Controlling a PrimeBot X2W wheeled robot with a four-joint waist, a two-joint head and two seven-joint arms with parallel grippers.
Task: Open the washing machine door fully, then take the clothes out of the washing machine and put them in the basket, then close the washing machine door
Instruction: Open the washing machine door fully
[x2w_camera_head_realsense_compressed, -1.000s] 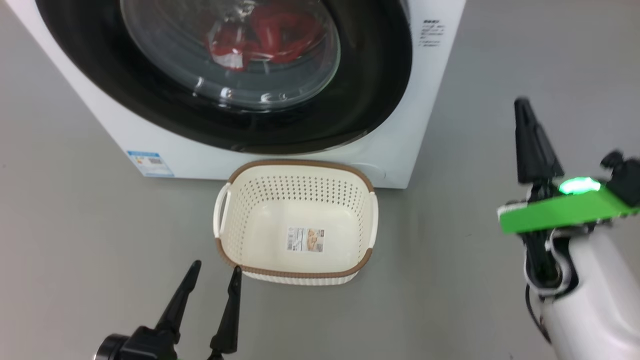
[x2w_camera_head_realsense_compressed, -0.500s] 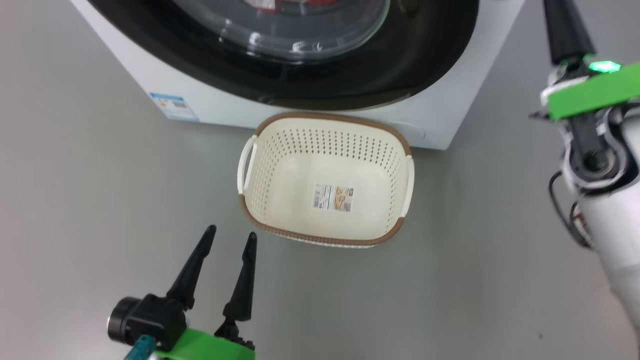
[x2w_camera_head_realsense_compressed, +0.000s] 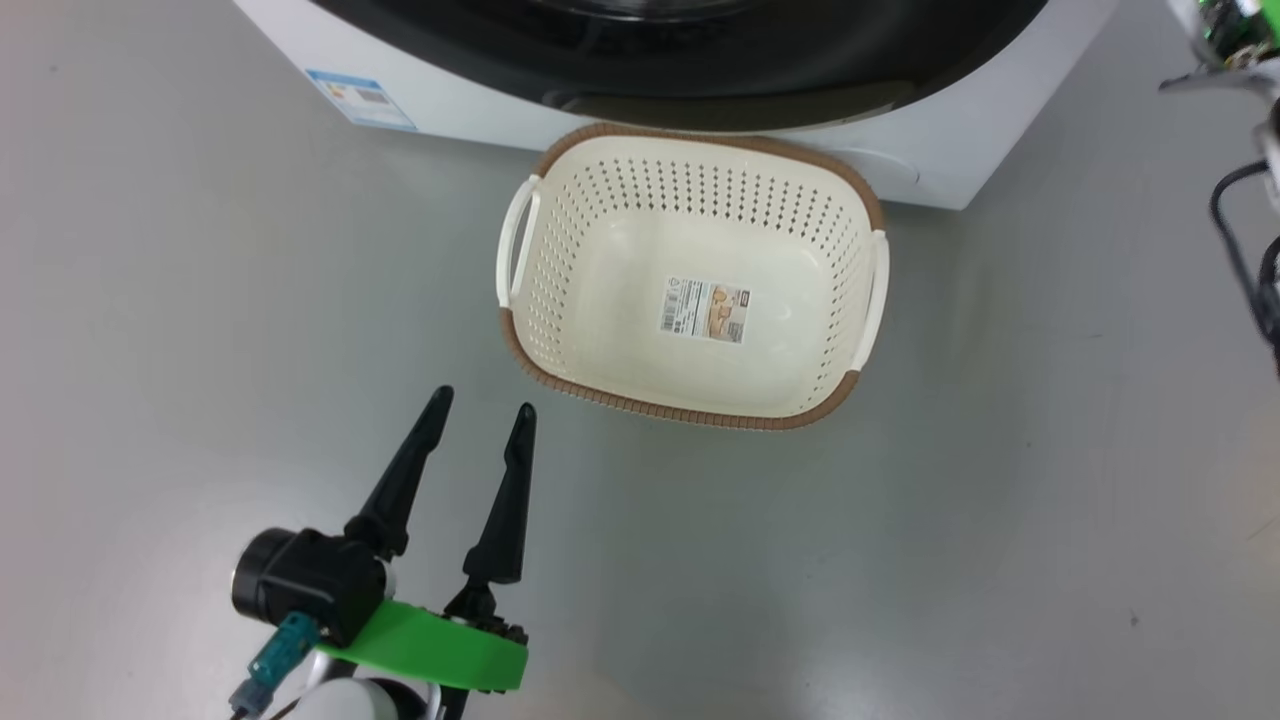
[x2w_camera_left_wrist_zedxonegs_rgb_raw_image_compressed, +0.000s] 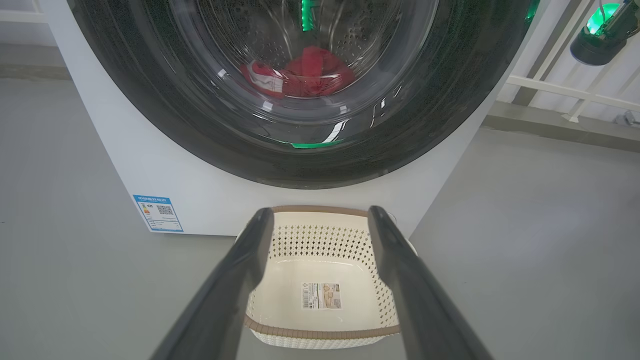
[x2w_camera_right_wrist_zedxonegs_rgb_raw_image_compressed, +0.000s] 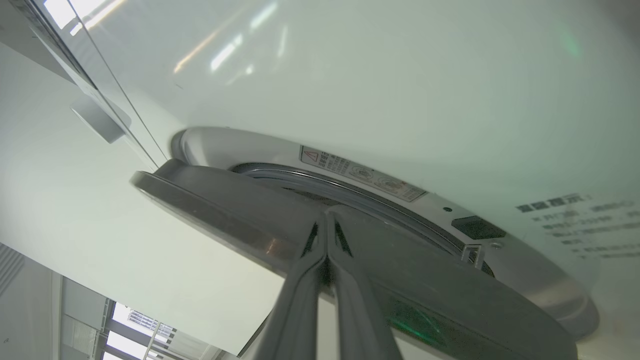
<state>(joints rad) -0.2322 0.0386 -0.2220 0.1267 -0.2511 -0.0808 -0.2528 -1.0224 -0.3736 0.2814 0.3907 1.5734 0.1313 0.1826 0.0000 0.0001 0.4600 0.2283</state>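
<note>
The cream basket (x2w_camera_head_realsense_compressed: 560, 290) stands on the floor against the white washing machine (x2w_camera_head_realsense_compressed: 450, 90), under the black rim of the washing machine door (x2w_camera_head_realsense_compressed: 700, 70). My left gripper (x2w_camera_head_realsense_compressed: 482, 400) hovers open and holds nothing, just left of the basket's near corner. In the left wrist view its fingers (x2w_camera_left_wrist_zedxonegs_rgb_raw_image_compressed: 235, 280) frame the basket (x2w_camera_left_wrist_zedxonegs_rgb_raw_image_compressed: 320, 240), and the red clothes (x2w_camera_left_wrist_zedxonegs_rgb_raw_image_compressed: 310, 75) show through the door (x2w_camera_left_wrist_zedxonegs_rgb_raw_image_compressed: 150, 100) glass. In the right wrist view my right gripper (x2w_camera_right_wrist_zedxonegs_rgb_raw_image_compressed: 326, 217) is shut, tips against the inner edge of the door (x2w_camera_right_wrist_zedxonegs_rgb_raw_image_compressed: 225, 210), which stands slightly ajar from the machine (x2w_camera_right_wrist_zedxonegs_rgb_raw_image_compressed: 400, 75).
A blue sticker (x2w_camera_head_realsense_compressed: 360, 98) marks the machine's lower left front. Grey floor (x2w_camera_head_realsense_compressed: 950, 550) spreads wide on both sides of the basket. My right wrist with cables (x2w_camera_head_realsense_compressed: 1235, 60) hangs at the upper right. A white rail (x2w_camera_left_wrist_zedxonegs_rgb_raw_image_compressed: 575, 87) runs behind the machine's right side.
The head camera has tipped down, so the machine slides up out of the picture. My right arm has moved toward the door's right edge. The left gripper stays open by the basket.
</note>
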